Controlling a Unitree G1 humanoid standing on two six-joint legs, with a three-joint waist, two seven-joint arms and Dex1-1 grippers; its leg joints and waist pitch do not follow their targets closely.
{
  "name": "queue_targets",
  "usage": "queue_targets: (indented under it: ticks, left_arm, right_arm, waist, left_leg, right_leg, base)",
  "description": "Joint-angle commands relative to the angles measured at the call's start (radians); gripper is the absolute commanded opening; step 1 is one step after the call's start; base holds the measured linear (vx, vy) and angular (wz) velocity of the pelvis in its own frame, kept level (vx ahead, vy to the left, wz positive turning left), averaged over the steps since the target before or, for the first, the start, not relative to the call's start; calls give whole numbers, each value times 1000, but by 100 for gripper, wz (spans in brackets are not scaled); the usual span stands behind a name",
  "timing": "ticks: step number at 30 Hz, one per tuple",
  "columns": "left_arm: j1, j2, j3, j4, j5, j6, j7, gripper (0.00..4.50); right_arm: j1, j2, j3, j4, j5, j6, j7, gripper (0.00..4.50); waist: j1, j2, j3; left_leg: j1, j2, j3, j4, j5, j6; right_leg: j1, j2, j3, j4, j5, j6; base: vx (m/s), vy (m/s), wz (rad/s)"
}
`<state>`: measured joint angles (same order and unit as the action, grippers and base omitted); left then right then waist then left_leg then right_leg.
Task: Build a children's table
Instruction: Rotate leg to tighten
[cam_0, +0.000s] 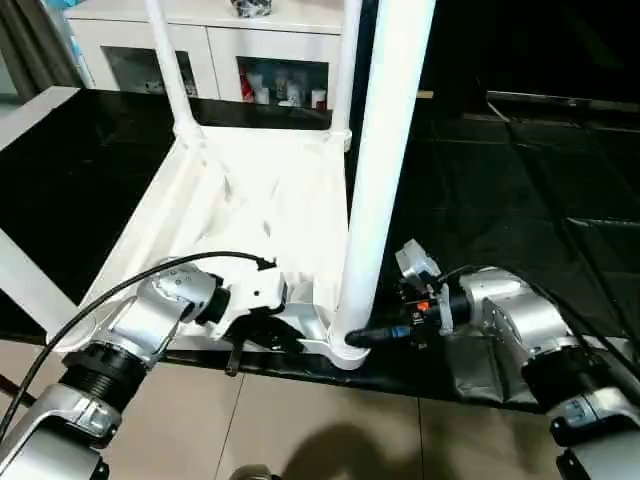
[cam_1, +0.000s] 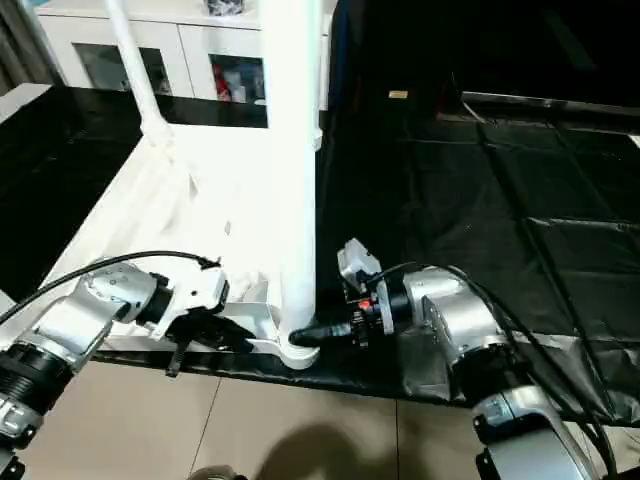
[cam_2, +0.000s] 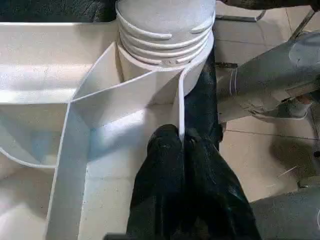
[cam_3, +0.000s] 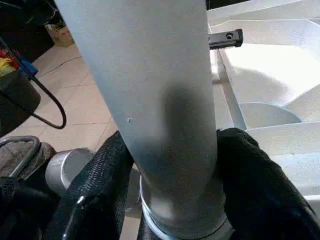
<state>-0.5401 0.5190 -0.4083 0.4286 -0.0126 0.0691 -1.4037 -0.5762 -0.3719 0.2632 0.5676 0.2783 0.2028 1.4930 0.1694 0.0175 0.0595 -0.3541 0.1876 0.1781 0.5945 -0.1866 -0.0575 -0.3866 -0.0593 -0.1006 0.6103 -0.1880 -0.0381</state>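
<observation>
Upright leg (cam_0: 385, 150) seated in near corner socket (cam_0: 345, 350); right tool (cam_3: 170, 165) straddling its base, grip unconfirmed; left tool (cam_2: 182, 145) pinching tabletop (cam_0: 250, 200) rib alongside.

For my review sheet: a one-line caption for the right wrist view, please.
Right gripper with its two black fingers around the base of an upright white table leg, the ribbed tabletop underside beside it.
</observation>
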Motion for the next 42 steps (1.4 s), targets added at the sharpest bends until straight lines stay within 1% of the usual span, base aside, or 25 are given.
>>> queue_targets:
  ticks: [1, 4, 7, 9, 11, 12, 13, 14, 15, 16, 17, 18, 20, 21, 23, 24, 25, 27, 29, 31, 32, 33, 37, 41, 42]
  left_arm:
    - [2, -9, -45, 12, 34, -2, -21, 0]
    - [0, -19, -38, 25, 39, 13, 12, 0]
    - [-15, -64, -3, 64, 31, 76, 102, 0]
    - [-28, -90, 18, 84, 21, 100, 143, 0]
    - [-47, -125, 44, 108, 8, 127, 196, 0]
    - [-78, -174, 80, 145, -9, 161, 266, 0]
    - [-78, -174, 80, 145, -9, 161, 266, 0]
    - [-99, -198, 100, 170, -17, 175, 307, 0]
    - [-124, -226, 124, 198, -26, 200, 355, 0]
    - [-124, -226, 124, 198, -26, 200, 355, 0]
    - [-158, -263, 156, 234, -34, 231, 422, 0]
    - [-161, -267, 159, 237, -34, 234, 428, 0]
    - [-197, -300, 178, 282, -19, 248, 514, 0]
    - [-209, -311, 185, 299, -13, 248, 542, 0]
    - [-219, -320, 190, 314, -7, 245, 572, 0]
    - [-229, -329, 197, 328, -3, 240, 601, 0]
    - [-233, -332, 198, 332, 0, 237, 611, 0]
    - [-243, -342, 204, 343, 6, 234, 634, 0]
    - [-241, -344, 201, 340, 10, 233, 627, 0]
    - [-239, -342, 196, 338, 15, 228, 619, 0]
    - [-236, -338, 192, 339, 18, 222, 611, 0]
    - [-232, -335, 190, 339, 18, 217, 607, 0]
    - [-211, -311, 176, 324, 16, 187, 563, 0]
    - [-169, -257, 148, 266, 11, 144, 449, 0]
    - [-160, -244, 140, 255, 8, 124, 413, 0]
  right_arm:
    - [-11, 2, 10, 13, 0, -6, 46, 233]
    - [0, -1, 10, 10, 3, -4, 60, 213]
    - [29, -10, 8, -23, 10, 12, 51, 209]
    - [41, -11, 5, -41, 14, 30, 36, 208]
    - [53, -4, 2, -51, 5, 40, -6, 207]
    - [67, 17, -4, -57, -19, 54, -97, 207]
    - [67, 17, -4, -57, -19, 54, -97, 206]
    - [60, 48, -20, -38, -32, 57, -180, 205]
    - [44, 94, -46, -11, -45, 72, -298, 204]
    - [44, 94, -46, -11, -45, 72, -298, 204]
    - [20, 154, -79, 23, -60, 97, -444, 201]
    - [18, 160, -81, 26, -61, 100, -457, 201]
    - [-28, 242, -121, 74, -82, 139, -655, 199]
    - [-42, 269, -136, 88, -89, 153, -724, 199]
    - [-59, 294, -142, 107, -103, 156, -787, 199]
    - [-73, 317, -150, 121, -115, 158, -839, 199]
    - [-82, 329, -155, 132, -123, 157, -871, 199]
    - [-104, 356, -164, 160, -145, 150, -940, 199]
    - [-104, 361, -175, 162, -128, 137, -914, 199]
    - [-101, 363, -186, 158, -117, 130, -900, 199]
    - [-98, 359, -189, 154, -120, 123, -898, 254]
    - [-95, 356, -190, 149, -125, 116, -899, 268]
    - [-69, 330, -191, 113, -106, 95, -837, 302]
    - [-18, 249, -187, 15, -73, 122, -709, 333]
    - [-12, 227, -188, 2, -67, 124, -677, 342]
  waist:
    - [-4, -3, -72]
    - [-3, -1, -72]
    - [1, -1, -67]
    - [4, -4, -67]
    - [5, -4, -65]
    - [4, -4, -62]
    - [4, -6, -61]
    - [-4, -9, -59]
    - [-7, 1, -60]
    - [-22, -7, -57]
    - [-34, -5, -59]
    - [-40, -5, -58]
    - [-57, 7, -59]
    - [-69, 4, -60]
    - [-78, 8, -65]
    - [-82, 8, -65]
    - [-82, 3, -65]
    - [-84, 6, -63]
    - [-80, 5, -66]
    - [-78, 4, -68]
    - [-77, 2, -70]
    - [-75, 2, -72]
    - [-67, -1, -74]
    - [-60, -5, -75]
    - [-57, -3, -74]
  left_leg:
    - [7, 59, -21, -67, -164, 43]
    - [9, 59, -20, -66, -170, 42]
    - [25, 59, -14, -65, -214, 36]
    - [26, 60, -14, -66, -223, 33]
    - [23, 60, -14, -68, -224, 30]
    - [22, 58, -13, -70, -235, 25]
    - [27, 56, -18, -71, -257, 17]
    - [19, 52, -21, -73, -263, 11]
    - [22, 52, -24, -73, -272, 5]
    - [23, 44, -24, -71, -286, 0]
    - [10, 42, -29, -75, -274, -5]
    - [5, 40, -30, -74, -269, -6]
    - [6, 37, -35, -74, -285, -13]
    - [8, 35, -41, -74, -309, -22]
    - [9, 39, -42, -75, -307, -12]
    - [2, 42, -43, -79, -291, -6]
    - [1, 41, -42, -81, -285, -3]
    - [7, 40, -39, -79, -288, -3]
    - [10, 46, -36, -80, -260, 4]
    - [10, 46, -33, -78, -249, 11]
    - [9, 46, -31, -78, -235, 17]
    - [7, 46, -29, -76, -212, 24]
    - [2, 45, -25, -75, -163, 44]
    - [0, 51, -24, -75, -138, 65]
    - [1, 52, -24, -76, -137, 66]
  right_leg:
    - [43, -106, 66, -77, -286, -165]
    - [42, -105, 66, -79, -285, -167]
    - [32, -103, 69, -89, -331, -172]
    - [32, -105, 70, -90, -353, -171]
    - [35, -104, 70, -92, -376, -160]
    - [35, -104, 69, -97, -406, -149]
    - [35, -108, 66, -102, -459, -131]
    - [39, -112, 63, -106, -504, -108]
    - [38, -114, 62, -108, -524, -100]
    - [36, -114, 55, -118, -571, -81]
    - [48, -112, 50, -117, -574, -64]
    - [48, -111, 48, -120, -581, -54]
    - [44, -110, 41, -124, -594, -44]
    - [47, -110, 33, -129, -605, -36]
    - [50, -113, 30, -129, -545, -50]
    - [54, -111, 28, -125, -495, -62]
    - [55, -111, 28, -123, -476, -66]
    - [48, -112, 32, -124, -478, -76]
    - [47, -112, 41, -113, -394, -104]
    - [48, -111, 44, -108, -358, -119]
    - [49, -111, 44, -104, -333, -131]
    - [50, -112, 46, -100, -302, -143]
    - [56, -115, 48, -93, -251, -156]
    - [58, -113, 47, -89, -221, -154]
    - [57, -114, 47, -89, -222, -154]
  base:
    - [0, 0, 0]
    - [0, 0, 0]
    - [0, 0, 0]
    - [0, 0, 0]
    - [0, 0, 0]
    - [0, 0, 0]
    - [0, 0, 0]
    - [0, 0, 0]
    - [0, 0, 0]
    - [0, 0, 0]
    - [0, 0, 0]
    - [0, 0, 0]
    - [-41, 7, -18]
    - [0, 0, 0]
    - [0, 0, 0]
    - [0, 0, 0]
    - [0, 0, 0]
    - [0, 0, 0]
    - [0, 0, 0]
    - [0, 0, 0]
    - [0, 0, 0]
    - [0, 0, 0]
    - [0, 0, 0]
    - [0, 0, 0]
    - [0, 0, 0]
